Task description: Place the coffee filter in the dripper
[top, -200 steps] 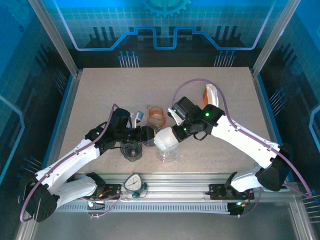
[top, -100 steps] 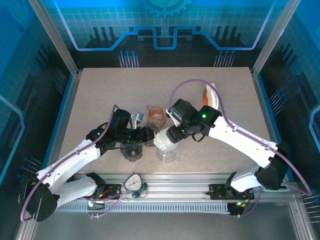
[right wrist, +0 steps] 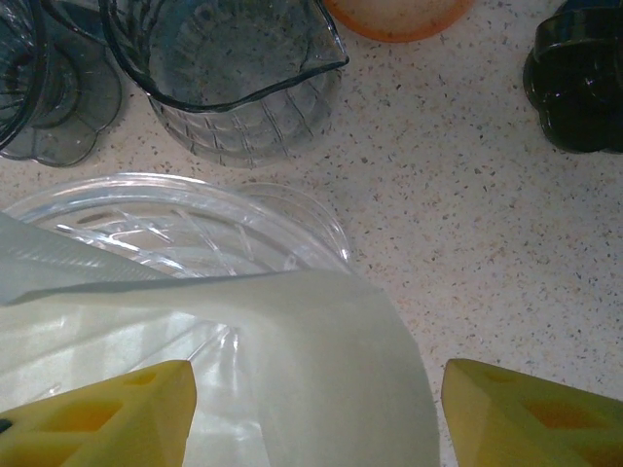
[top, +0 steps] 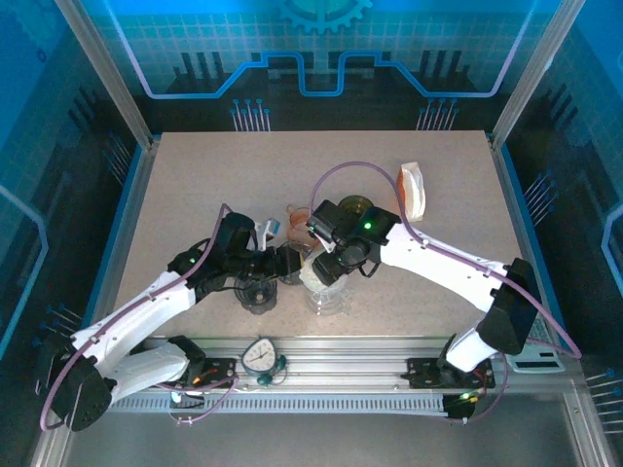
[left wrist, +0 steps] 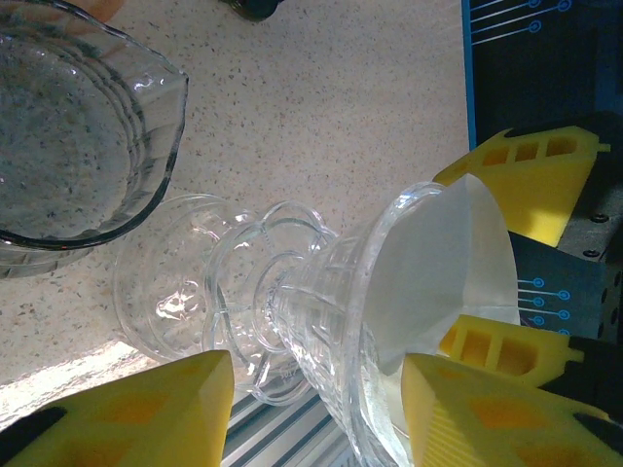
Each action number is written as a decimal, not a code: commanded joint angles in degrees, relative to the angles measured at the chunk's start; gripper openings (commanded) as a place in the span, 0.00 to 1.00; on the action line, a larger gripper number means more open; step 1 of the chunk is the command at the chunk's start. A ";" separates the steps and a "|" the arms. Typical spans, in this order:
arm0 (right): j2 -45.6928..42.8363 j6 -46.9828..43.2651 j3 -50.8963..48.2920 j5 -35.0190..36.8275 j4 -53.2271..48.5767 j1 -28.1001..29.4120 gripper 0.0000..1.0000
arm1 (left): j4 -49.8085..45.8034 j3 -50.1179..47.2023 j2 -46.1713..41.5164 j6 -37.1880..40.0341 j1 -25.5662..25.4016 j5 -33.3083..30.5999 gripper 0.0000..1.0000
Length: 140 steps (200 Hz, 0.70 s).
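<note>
The coffee filter [left wrist: 443,272] is a white paper cone, thin enough for light to show through. It sits inside the mouth of the glass dripper [left wrist: 311,321], with its rim standing slightly above the glass. The dripper is clear, with ribbed walls and a scalloped foot, and it is well above the speckled bench [top: 195,185] near the front, between the two arms.

The right end effector [right wrist: 318,370] hangs over the cup with its yellow fingers spread wide, one on each side of the paper. There is bare bench between the paper and the right-hand finger. The left end effector [left wrist: 316,362] has the dripper's stem and foot between its fingers at a narrower spread. It looks closed on the glass, though the actual contact falls below the frame edge.

Just behind the dripper is a clear ribbed glass server [right wrist: 229,78]. Beside it stands a smoky glass piece [right wrist: 44,88], cut off at the corner. An orange rim [right wrist: 399,12] and a dark lobed object [right wrist: 579,88] are both clipped by the frame and are too partial to name.
</note>
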 commanded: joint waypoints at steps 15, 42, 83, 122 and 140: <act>1.57 -0.13 -1.51 1.76 0.50 0.62 0.69 | 0.92 -0.98 -1.46 -0.93 -0.39 0.27 0.57; 1.88 0.23 -2.67 1.90 1.46 0.71 0.69 | 1.00 -1.17 -3.54 -1.03 -0.34 -0.94 0.64; 2.63 0.41 -3.85 2.20 2.23 0.97 0.69 | 2.72 -1.63 -3.16 -0.51 -0.33 0.57 0.70; 3.16 0.84 -4.93 2.39 2.82 1.09 0.69 | 3.73 -1.87 -1.43 0.00 -0.34 2.12 0.70; 3.33 1.00 -5.32 2.64 2.91 1.11 0.69 | 3.50 -1.71 -0.84 0.69 -0.36 2.83 0.70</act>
